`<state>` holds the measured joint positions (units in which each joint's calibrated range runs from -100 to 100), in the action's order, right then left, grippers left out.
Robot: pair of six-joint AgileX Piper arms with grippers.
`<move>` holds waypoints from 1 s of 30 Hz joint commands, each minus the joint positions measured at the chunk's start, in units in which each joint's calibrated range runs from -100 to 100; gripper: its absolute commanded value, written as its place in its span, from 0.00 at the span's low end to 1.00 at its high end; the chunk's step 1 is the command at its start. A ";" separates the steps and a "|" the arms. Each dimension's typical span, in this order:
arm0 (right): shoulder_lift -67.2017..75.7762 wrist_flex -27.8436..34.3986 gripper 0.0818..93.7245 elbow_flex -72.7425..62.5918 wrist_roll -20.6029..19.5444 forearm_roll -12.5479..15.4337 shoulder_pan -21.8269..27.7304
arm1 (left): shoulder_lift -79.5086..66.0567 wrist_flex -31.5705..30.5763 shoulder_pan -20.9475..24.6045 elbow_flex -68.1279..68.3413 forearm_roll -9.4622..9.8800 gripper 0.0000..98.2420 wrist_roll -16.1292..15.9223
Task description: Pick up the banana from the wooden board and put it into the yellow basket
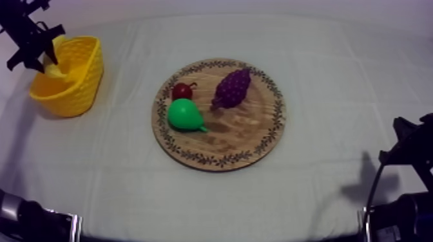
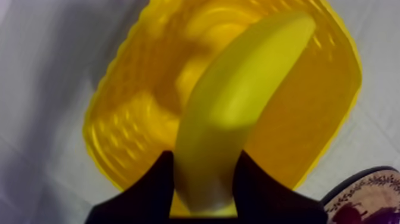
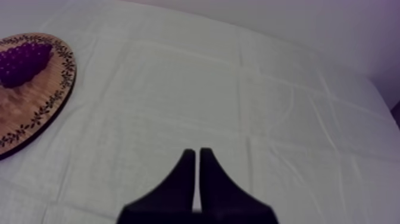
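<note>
– Left gripper (image 2: 205,159) is right up close in its wrist cam. Both black fingers (image 2: 149,190) are pinching the banana (image 2: 238,101) by one end, and the rest of it pokes out over the mouth of the yellow basket (image 2: 342,107). U get the same from above?

– Yep. Top cam has that arm in at the upper left, hanging over the basket, which sits at the left side of the table (image 1: 335,77). So the banana's off the wooden board (image 1: 248,138) and at the basket, pale yellow against its far rim. Is the tip touching the bottom tho?

– Can't tell tbh, not from either cam. Looks like it's inside the opening, that's as far as I'd go.

– Fair. What's on the board?

– Green pear (image 1: 185,116) on the left part, small red fruit (image 1: 182,91) just behind it, prob touching. Bunch of grapes (image 1: 232,88) is toward the far side, apart from those two. All three sit inside the patterned rim.

– And the right gripper (image 3: 197,152)?

– Low at the right side, well apart from the board. Its fingers are pressed together in a narrow wedge w/ nothing btwn them, over bare cloth (image 3: 256,89). Its cam catches the board's rim w/ the grapes too.
</note>
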<state>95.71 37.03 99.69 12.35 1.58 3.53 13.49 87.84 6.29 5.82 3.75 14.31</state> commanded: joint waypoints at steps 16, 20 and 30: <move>0.04 -0.02 0.01 -0.03 -0.01 0.01 0.13 | -4.77 -6.49 -1.89 7.78 -1.15 0.30 -1.68; 0.04 -0.02 0.01 -0.03 -0.01 0.01 0.14 | -11.69 -9.13 -1.99 11.76 -2.05 0.14 -2.98; 0.04 -0.02 0.01 -0.03 -0.01 0.01 0.14 | -38.93 -20.97 -4.92 27.70 -6.88 0.01 -10.02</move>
<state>95.71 37.03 99.69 12.35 1.58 3.67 -16.05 69.07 1.70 29.06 -2.72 5.51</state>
